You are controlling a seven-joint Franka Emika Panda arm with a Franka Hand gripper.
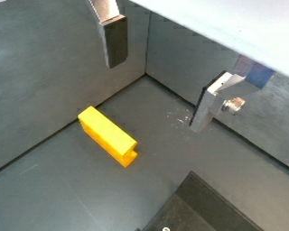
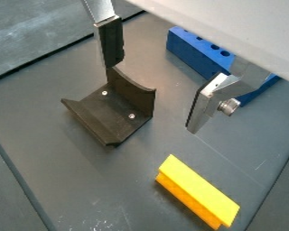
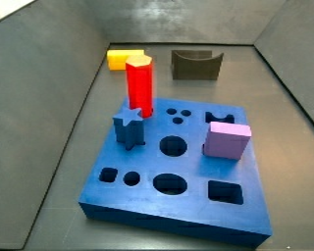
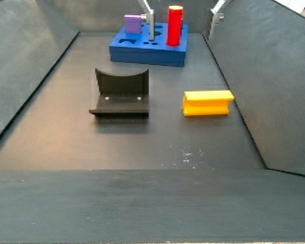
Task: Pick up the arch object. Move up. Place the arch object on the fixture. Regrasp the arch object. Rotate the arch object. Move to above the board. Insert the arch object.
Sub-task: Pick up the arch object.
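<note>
The arch object (image 1: pixel 107 135) (image 2: pixel 198 189), a yellow block with a notch in one side, lies flat on the dark floor in both wrist views. Both side views also show the arch object (image 3: pixel 125 59) (image 4: pixel 208 102), apart from the fixture (image 3: pixel 195 64) (image 4: pixel 121 95) (image 2: pixel 111 113). The blue board (image 3: pixel 186 162) (image 4: pixel 149 48) (image 2: pixel 213 56) sits at one end of the floor. My gripper (image 1: pixel 162 77) (image 2: pixel 157 77) hangs open, high above the floor, with nothing between its fingers. Only its fingertips (image 4: pixel 150 8) show at the frame's edge in a side view.
A tall red pillar (image 3: pixel 140 86) (image 4: pixel 175 24), a lilac cube (image 3: pixel 227 139) and a blue star piece (image 3: pixel 129 132) stand in the board. Grey walls (image 4: pixel 244 67) enclose the floor on the sides.
</note>
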